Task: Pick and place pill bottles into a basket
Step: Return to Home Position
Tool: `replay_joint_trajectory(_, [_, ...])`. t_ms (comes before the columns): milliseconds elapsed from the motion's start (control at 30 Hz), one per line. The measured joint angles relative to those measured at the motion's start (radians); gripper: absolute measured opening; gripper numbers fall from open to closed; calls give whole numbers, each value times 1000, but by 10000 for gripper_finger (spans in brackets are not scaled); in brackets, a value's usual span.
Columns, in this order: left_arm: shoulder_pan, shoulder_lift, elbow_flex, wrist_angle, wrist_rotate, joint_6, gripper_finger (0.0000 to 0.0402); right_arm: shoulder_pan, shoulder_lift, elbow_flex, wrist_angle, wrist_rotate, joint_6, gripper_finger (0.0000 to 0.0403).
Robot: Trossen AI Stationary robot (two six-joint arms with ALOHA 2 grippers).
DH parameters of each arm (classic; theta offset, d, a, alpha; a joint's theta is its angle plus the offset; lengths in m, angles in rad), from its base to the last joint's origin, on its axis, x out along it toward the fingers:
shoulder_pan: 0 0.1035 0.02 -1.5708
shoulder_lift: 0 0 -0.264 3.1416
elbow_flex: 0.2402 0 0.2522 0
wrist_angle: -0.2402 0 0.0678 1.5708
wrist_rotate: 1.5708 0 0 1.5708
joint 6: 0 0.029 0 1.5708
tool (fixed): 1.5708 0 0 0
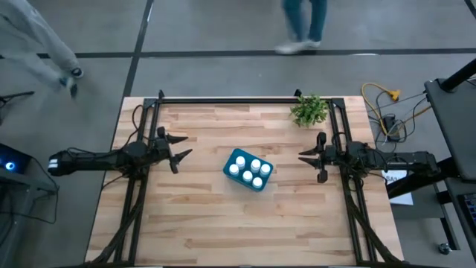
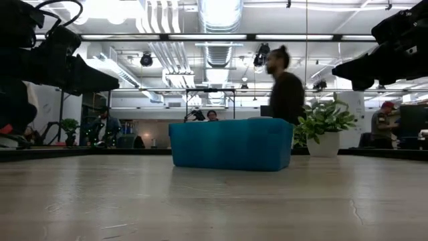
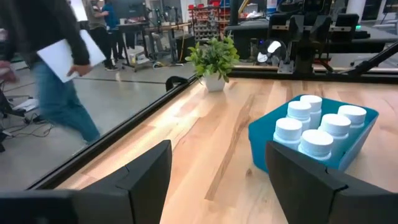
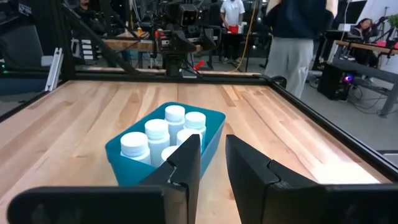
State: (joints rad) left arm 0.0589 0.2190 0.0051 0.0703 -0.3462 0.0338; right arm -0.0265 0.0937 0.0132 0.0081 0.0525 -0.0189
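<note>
Teal-blue rectangular plastic basket (image 2: 231, 144): centre of wooden tabletop (image 1: 201, 223), holding six white capped pill bottles (image 1: 247, 176). Left hand (image 1: 184, 147), left edge: released wide, empty. Right hand (image 1: 303, 156), right edge: narrowly parted, empty.

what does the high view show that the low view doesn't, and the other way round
Only the high view: six pill bottles standing in the basket, and how the left pincer and right pincer sit open on either side of it, touching nothing.
Only the low view: the basket's side wall hiding the bottles, and the ceiling ducts overhead.
Both: the basket, the potted plant and the wooden table.
</note>
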Motion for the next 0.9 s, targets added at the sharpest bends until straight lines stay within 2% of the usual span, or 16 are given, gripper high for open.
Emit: replay_joint_trajectory(900, [0, 23, 0, 1, 0, 0, 239, 0, 0, 0, 0, 0, 0, 68])
